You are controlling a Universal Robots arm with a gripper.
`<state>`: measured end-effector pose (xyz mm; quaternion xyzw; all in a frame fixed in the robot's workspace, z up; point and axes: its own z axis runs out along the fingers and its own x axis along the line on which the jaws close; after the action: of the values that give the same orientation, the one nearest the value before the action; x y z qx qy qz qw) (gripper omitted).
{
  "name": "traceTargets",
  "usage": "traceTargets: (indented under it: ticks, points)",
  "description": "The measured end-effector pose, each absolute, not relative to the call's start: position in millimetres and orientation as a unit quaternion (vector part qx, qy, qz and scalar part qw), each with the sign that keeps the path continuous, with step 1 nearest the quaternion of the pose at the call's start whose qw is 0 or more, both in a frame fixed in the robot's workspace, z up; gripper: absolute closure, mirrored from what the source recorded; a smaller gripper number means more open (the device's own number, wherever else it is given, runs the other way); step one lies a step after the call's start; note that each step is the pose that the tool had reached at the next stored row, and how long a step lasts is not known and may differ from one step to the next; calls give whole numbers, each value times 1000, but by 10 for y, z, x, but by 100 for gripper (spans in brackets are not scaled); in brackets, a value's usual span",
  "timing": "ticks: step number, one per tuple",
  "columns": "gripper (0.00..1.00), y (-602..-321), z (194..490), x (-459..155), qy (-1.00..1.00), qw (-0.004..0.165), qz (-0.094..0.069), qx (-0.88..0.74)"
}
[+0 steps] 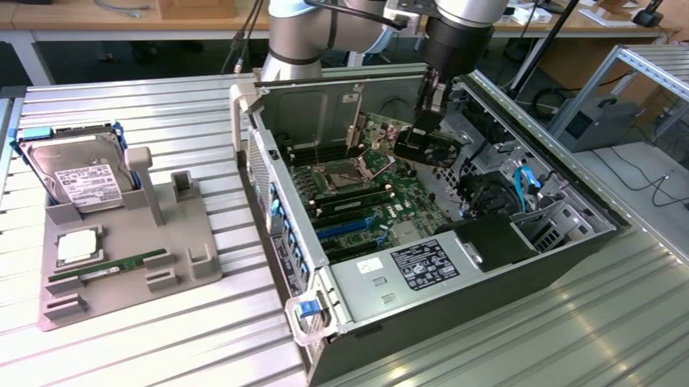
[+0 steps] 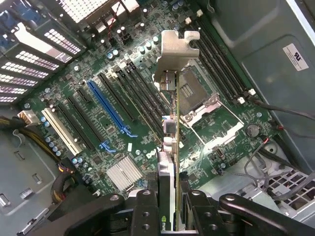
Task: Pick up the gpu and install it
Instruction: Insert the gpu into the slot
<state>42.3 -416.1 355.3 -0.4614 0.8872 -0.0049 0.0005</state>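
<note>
Ribbed metal bench (image 1: 517, 339), lab desks (image 1: 108, 20) behind; open PC case (image 1: 356, 282) on it. Gripper (image 1: 431, 105) clamped on gpu (image 1: 425, 145) above motherboard (image 1: 366, 197).

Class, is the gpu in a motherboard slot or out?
Out: the gripper holds the gpu edge-on above the motherboard, clear of the slots.

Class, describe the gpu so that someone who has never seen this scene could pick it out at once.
Find the open computer case lying on the metal table, with its green motherboard facing up. Over that board the gripper holds the gpu on edge. It is the one dark card with a silvery bracket at one end, clamped rather than fixed to the board.
</note>
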Motion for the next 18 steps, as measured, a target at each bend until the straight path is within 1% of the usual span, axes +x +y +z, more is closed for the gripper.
traceTargets:
  ticks: [18]
  points:
    - [73, -4161, 3553, 423, 846, 1, -5, -533]
